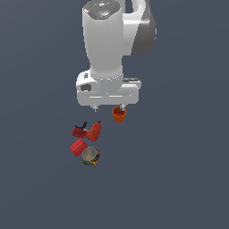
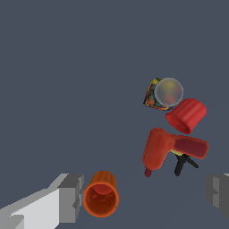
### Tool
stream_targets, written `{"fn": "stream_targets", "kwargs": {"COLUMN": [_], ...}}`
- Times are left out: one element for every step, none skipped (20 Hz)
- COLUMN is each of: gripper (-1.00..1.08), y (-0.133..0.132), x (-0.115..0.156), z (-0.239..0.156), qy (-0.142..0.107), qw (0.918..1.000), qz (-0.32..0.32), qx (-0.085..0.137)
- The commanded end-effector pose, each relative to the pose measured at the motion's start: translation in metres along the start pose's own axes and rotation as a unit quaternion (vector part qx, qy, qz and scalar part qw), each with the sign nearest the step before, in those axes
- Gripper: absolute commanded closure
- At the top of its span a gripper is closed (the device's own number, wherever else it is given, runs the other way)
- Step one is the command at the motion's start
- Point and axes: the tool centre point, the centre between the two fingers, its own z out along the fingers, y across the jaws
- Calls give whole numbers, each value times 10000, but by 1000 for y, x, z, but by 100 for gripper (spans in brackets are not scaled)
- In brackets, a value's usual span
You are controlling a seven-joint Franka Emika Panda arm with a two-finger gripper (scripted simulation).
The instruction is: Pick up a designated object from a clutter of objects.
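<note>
Prongs of thin black mark your target, the small black-red item [image 2: 184, 162], mostly hidden under the bright red bottle-shaped item [image 2: 157, 151], near the red ribbed cylinder [image 2: 188, 115]. Your gripper [image 2: 145, 197] spreads wide and empty, one finger [image 2: 71, 197] just beside the orange ribbed cup [image 2: 102, 195].

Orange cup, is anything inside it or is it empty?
Empty. The wrist view looks straight into the orange cup and shows only its bare orange inside, nothing sitting in it.
</note>
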Motion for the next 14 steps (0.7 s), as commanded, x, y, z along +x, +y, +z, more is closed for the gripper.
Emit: {"fn": "stream_targets", "kwargs": {"gripper": [-92,-92,-92,-92,-92,-92,-92,-92,-92,-92,-92,-92,-92,-92], "y": [15,21,28,36,44,52,60,68,76,84,92,100,108,115], "x": [0,0,-1,-2,-3,-5,-6,-9,-11,-14,-17,-21,-25,-29], "z": [18,26,34,43,53,62,72,82,91,100,110,119,128,137], "qy": [2,5,8,12,15,19,22,26,29,32,34,36,38,38], "qw": [10000,9999,9999,9998,9997,9996,9995,9993,9992,9990,9988,9986,9984,9982], "qz": [-76,-113,-151,-191,-232,-274,-316,-357,-399,-439,-480,-521,-561,-599], "qx": [17,24,30,35,40,43,45,46,46,44,41,36,31,24]}}
